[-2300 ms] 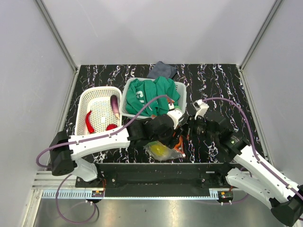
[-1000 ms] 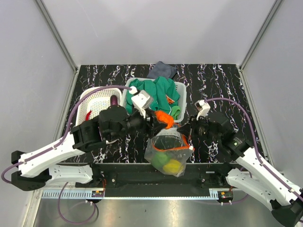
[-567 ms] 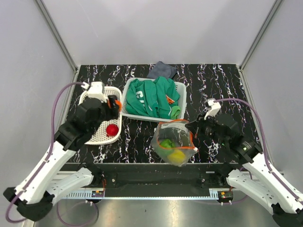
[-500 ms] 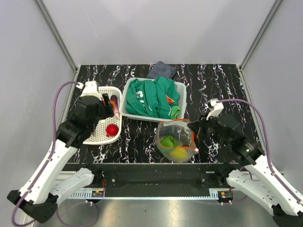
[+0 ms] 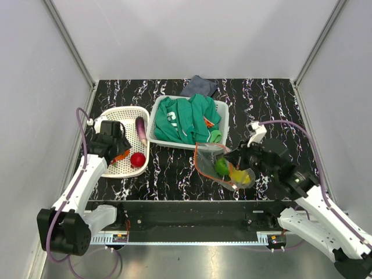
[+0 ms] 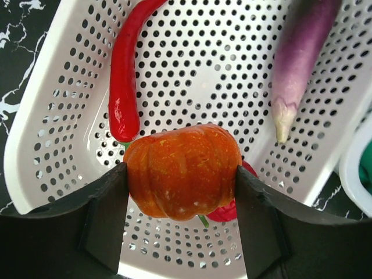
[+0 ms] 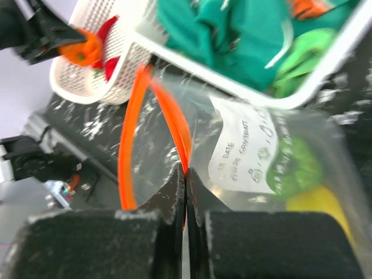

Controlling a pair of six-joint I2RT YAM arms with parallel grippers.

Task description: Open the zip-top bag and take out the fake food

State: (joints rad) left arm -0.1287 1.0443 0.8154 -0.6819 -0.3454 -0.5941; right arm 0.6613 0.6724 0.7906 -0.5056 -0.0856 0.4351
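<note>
The zip-top bag (image 5: 224,165) hangs open at the table's front middle, its orange zip strip (image 7: 131,128) spread in a loop. My right gripper (image 5: 231,158) is shut on that strip (image 7: 186,174). A green piece (image 5: 221,167) and a yellow piece (image 5: 239,176) of fake food lie inside the bag. My left gripper (image 5: 119,154) is shut on an orange pumpkin (image 6: 183,171), holding it just above the white perforated basket (image 6: 35,133). In that basket lie a red chili (image 6: 125,75), a purple eggplant (image 6: 302,58) and a red round fruit (image 5: 138,160).
A second white basket (image 5: 222,107) with a green garment (image 5: 189,119) stands behind the bag. A dark grey cloth (image 5: 199,86) lies at the back. Grey walls close in both sides of the table.
My left gripper carried the orange pumpkin from the bag's mouth leftwards to above the white basket. The right gripper kept its hold on the bag, which shifted right and tilted.
</note>
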